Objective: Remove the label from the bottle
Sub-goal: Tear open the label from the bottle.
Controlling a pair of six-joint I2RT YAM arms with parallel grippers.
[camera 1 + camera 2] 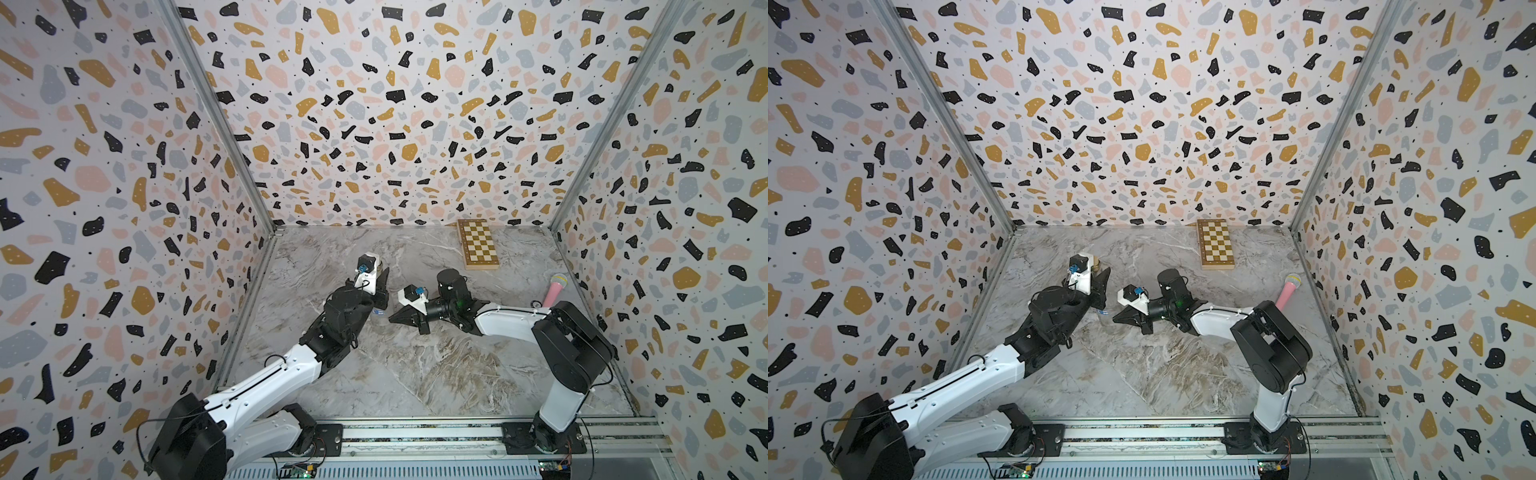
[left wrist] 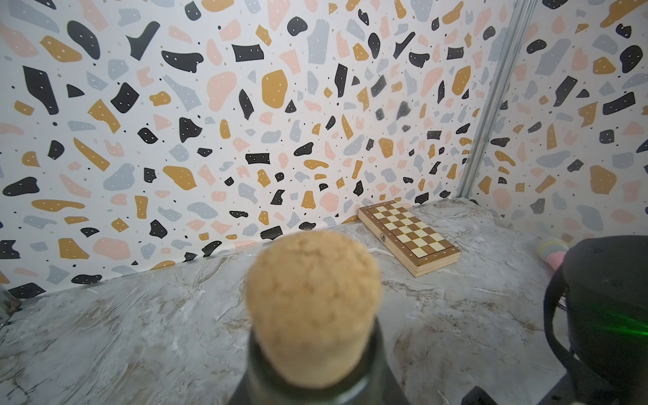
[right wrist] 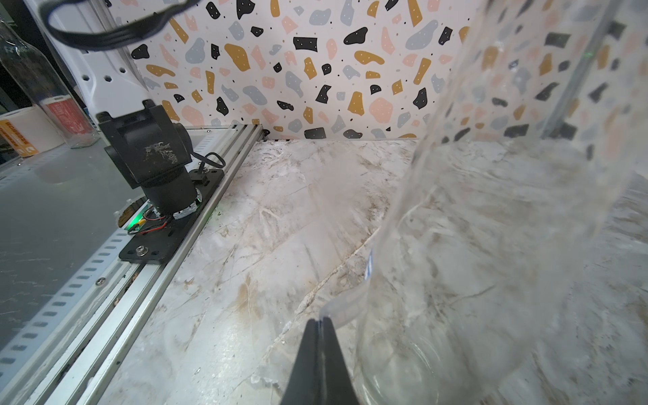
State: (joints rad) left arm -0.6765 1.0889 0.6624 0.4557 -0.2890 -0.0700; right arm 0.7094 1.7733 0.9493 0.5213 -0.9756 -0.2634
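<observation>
Closest looms the bottle, standing on the table, left gripper clamped round its neck; slick, breakable glass, so I'd hold there. Right gripper pinches the label by its lifted end; thin, tear-prone.

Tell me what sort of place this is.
Probably a robot test cell: patterned panel walls box in a marble-look tabletop, the left arm and right arm bolt onto an aluminium rail, a chessboard lies as a prop.

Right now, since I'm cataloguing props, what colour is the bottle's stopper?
Tan, speckled like natural cork; the cork stopper shows best in the left wrist view.
</observation>
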